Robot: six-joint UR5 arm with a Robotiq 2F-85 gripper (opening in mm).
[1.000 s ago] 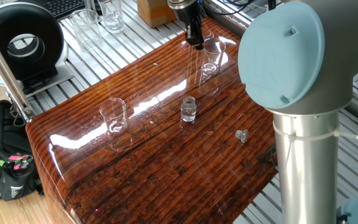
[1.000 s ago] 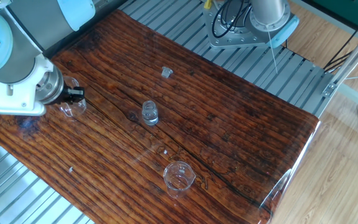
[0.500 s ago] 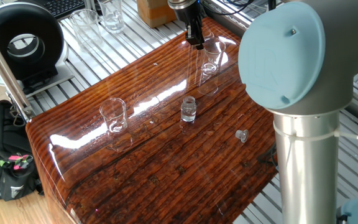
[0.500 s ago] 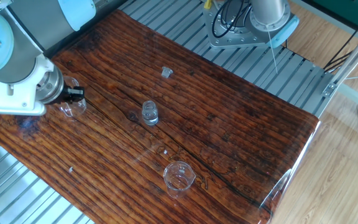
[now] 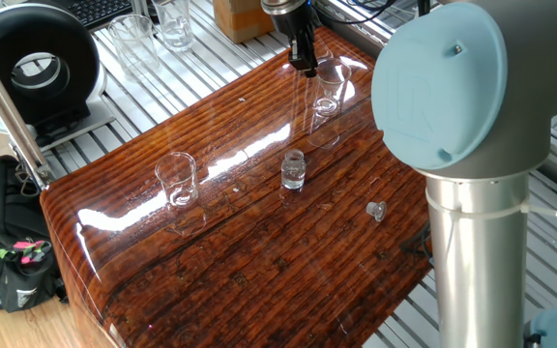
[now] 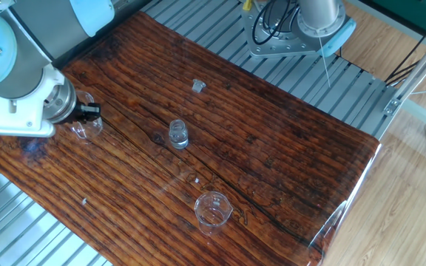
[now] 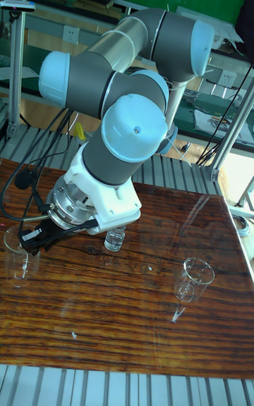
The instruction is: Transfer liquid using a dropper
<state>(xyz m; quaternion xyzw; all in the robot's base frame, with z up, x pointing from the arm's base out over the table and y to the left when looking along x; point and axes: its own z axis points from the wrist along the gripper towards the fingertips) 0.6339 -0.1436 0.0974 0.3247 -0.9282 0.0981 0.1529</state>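
Note:
My gripper [image 5: 307, 68] hangs at the table's far edge, its black fingers close together, just over a clear glass [image 5: 329, 97]. From the other side the gripper [image 6: 95, 111] sits at that glass's [image 6: 86, 127] rim, and the tall view shows the gripper [image 7: 27, 242] above the glass [image 7: 17, 254]. I cannot make out the dropper between the fingers, and the liquid is too faint to see. A small vial [image 5: 293, 171] stands mid-table, with a clear beaker [image 5: 176, 180] nearer the left end.
A small clear cap [image 5: 376, 209] lies right of the vial. The arm's grey column [image 5: 472, 242] rises at the table's right side. Spare glassware [image 5: 153, 29], a cardboard box [image 5: 240, 14] and a black round device [image 5: 32, 68] sit beyond the wooden top.

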